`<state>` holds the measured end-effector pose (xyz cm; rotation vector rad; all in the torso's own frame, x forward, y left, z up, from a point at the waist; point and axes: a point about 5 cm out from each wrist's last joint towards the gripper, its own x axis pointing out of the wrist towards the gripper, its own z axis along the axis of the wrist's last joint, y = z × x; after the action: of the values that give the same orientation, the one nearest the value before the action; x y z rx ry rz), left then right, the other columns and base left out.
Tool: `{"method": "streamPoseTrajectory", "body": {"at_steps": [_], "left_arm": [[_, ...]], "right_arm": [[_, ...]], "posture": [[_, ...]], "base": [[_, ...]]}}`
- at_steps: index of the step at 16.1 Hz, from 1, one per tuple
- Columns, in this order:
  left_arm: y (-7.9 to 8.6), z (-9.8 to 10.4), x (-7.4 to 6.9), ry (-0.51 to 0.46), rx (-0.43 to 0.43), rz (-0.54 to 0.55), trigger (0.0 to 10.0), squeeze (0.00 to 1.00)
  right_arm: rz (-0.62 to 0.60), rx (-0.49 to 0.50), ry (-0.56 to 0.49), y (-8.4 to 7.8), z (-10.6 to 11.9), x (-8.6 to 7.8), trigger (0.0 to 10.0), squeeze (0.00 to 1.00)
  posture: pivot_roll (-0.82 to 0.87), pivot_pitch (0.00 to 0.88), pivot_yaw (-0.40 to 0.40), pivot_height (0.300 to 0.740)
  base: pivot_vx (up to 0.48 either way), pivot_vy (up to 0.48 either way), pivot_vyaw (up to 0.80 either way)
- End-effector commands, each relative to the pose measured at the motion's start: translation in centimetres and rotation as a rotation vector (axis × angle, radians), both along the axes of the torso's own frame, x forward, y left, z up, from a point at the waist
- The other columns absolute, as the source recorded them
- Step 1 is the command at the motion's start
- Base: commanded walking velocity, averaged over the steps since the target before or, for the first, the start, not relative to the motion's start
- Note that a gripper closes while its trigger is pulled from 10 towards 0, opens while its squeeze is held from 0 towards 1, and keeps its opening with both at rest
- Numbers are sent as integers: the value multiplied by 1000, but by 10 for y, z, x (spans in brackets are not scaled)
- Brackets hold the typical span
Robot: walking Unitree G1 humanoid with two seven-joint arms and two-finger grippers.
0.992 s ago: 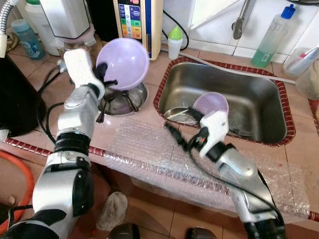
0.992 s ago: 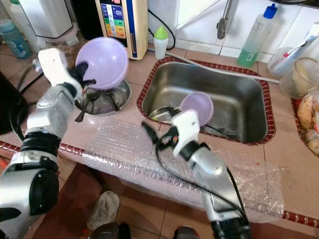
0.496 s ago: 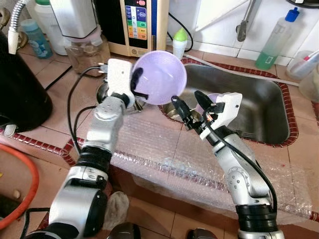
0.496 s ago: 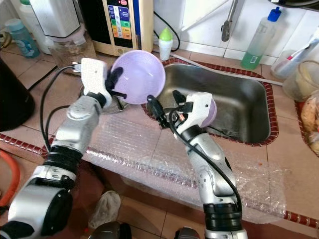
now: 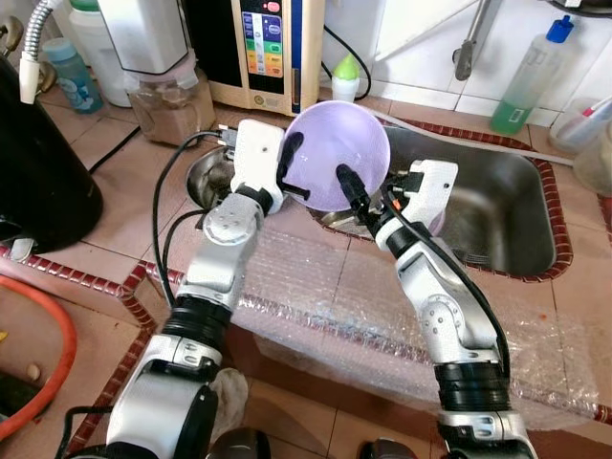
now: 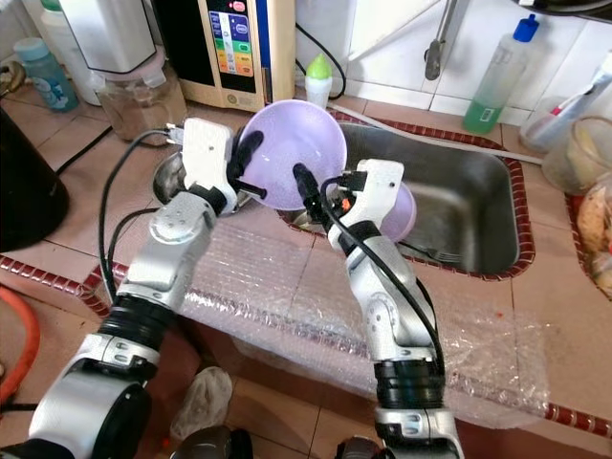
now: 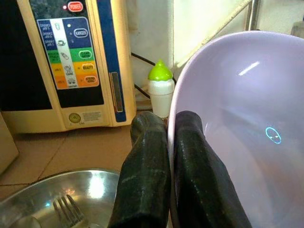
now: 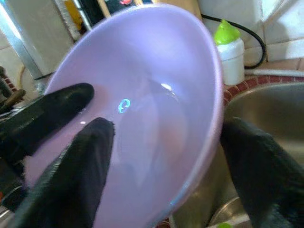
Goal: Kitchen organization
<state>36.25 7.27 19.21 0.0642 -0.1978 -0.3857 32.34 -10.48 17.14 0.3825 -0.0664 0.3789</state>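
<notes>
A lilac bowl [image 5: 337, 151] hangs tilted over the sink's left edge, its hollow facing me. My left gripper [image 5: 290, 163] is shut on its left rim, one finger inside and one behind [image 7: 168, 118]. My right gripper [image 8: 168, 126] is open and straddles the bowl's right rim. One of its fingers [image 8: 88, 166] lies inside the hollow. The other finger [image 8: 256, 166] stands outside, with a gap to the rim. A second lilac bowl [image 6: 402, 212] rests in the sink behind my right wrist.
The steel sink [image 5: 497, 191] is on the right. A metal bowl [image 5: 206, 172] with a fork stands on the counter under my left arm. Bubble wrap [image 5: 316, 287] covers the front counter. A water machine [image 5: 273, 48], a green-capped bottle [image 5: 344, 76] and a jar [image 5: 167, 96] line the back.
My left arm has carried the lilac bowl right, toward the sink. My right gripper has risen from the sink and now straddles the bowl's rim. The camera has shifted too.
</notes>
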Motion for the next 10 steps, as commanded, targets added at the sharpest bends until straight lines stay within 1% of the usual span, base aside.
{"method": "streamPoseTrajectory", "body": {"at_steps": [1,2,3,4,5,7,10], "left_arm": [[-5,4,-4,-38,10,-25,0,0],[-7,4,-6,-47,12,-27,0,0],[-7,4,-6,-47,12,-27,0,0],[-7,5,-6,-51,15,-26,0,0],[-8,6,-7,-58,18,-21,0,0],[-8,6,-7,-71,32,-15,0,0],[-7,6,-7,-76,39,-8,0,0]], "right_arm": [[-22,0,23,1,3,5,0,0],[-73,4,68,-3,2,13,0,0],[-73,4,68,-3,2,13,0,0],[-103,13,88,-6,2,16,0,0],[-151,31,133,-11,0,19,0,0],[-200,23,164,-17,0,22,0,0],[-225,43,212,-20,-3,24,0,0]], "posture": [[-92,21,38,740],[-93,21,36,740],[-93,21,36,740],[-95,20,34,740],[-95,20,33,740],[-95,20,32,740],[-98,22,34,740]], "base": [[0,0,0],[0,0,0],[0,0,0],[0,0,0],[0,0,0],[0,0,0],[0,0,0]]}}
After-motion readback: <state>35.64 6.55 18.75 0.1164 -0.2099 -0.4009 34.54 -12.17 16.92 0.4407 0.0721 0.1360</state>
